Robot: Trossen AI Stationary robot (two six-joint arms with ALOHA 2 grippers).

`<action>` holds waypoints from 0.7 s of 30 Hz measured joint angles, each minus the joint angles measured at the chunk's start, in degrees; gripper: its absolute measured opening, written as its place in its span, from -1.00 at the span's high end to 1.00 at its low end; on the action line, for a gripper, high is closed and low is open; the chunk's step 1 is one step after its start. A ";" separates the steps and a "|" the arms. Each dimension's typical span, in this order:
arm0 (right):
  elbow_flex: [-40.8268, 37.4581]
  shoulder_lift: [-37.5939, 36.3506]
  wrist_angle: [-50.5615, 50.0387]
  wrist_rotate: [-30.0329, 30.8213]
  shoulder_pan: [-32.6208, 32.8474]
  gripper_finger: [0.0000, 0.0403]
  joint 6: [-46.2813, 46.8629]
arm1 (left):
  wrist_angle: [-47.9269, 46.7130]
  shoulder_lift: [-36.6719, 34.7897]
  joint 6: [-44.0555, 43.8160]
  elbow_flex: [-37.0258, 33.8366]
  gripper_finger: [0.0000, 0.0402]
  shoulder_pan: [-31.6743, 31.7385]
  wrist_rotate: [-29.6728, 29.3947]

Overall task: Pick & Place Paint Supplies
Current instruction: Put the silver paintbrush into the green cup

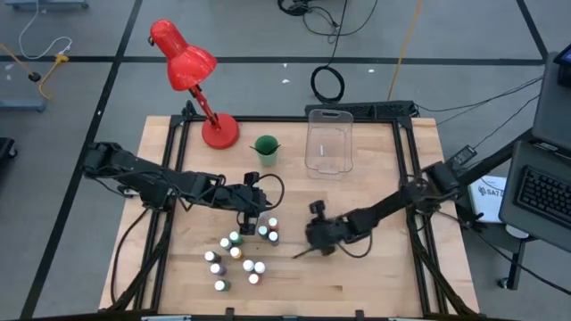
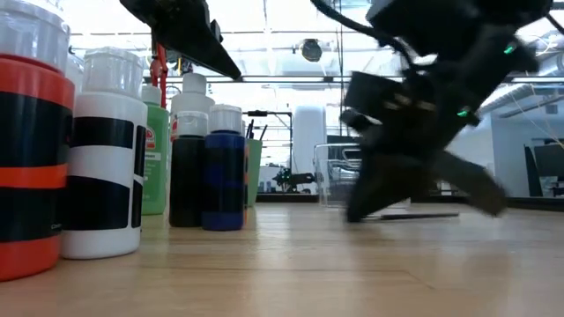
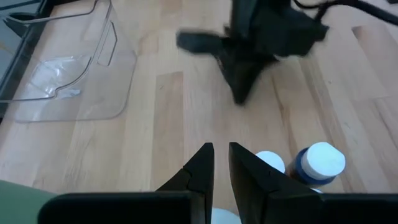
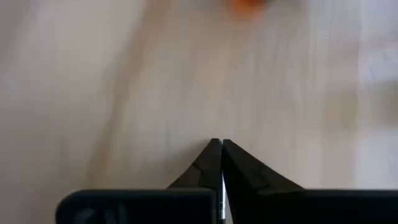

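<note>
From above, the small white-capped paint bottles (image 1: pixel 237 252) cluster on the wooden table (image 1: pixel 375 276), the left gripper (image 1: pixel 252 217) just over them. The right gripper (image 1: pixel 314 239) is low nearby. Its wrist view shows fingertips (image 4: pixel 213 152) pressed together (a thin stick between). The left gripper's own view: fingers (image 3: pixel 202 163) slightly parted, empty.

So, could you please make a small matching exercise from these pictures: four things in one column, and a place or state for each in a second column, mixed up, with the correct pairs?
Things:
1. red lamp
2. clear plastic bin
3. green cup
4. right hand

Places or states:
A. shut, low over bare wood
B. between the lamp's base and the bin
C. far left corner of the table
D. far edge, right of the cup

Pairs: 1-C, 2-D, 3-B, 4-A
</note>
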 joint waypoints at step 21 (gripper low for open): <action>0.21 -27.05 24.15 -6.04 4.42 1.00 -10.85 | 8.26 0.85 10.59 -1.04 0.73 -0.48 1.76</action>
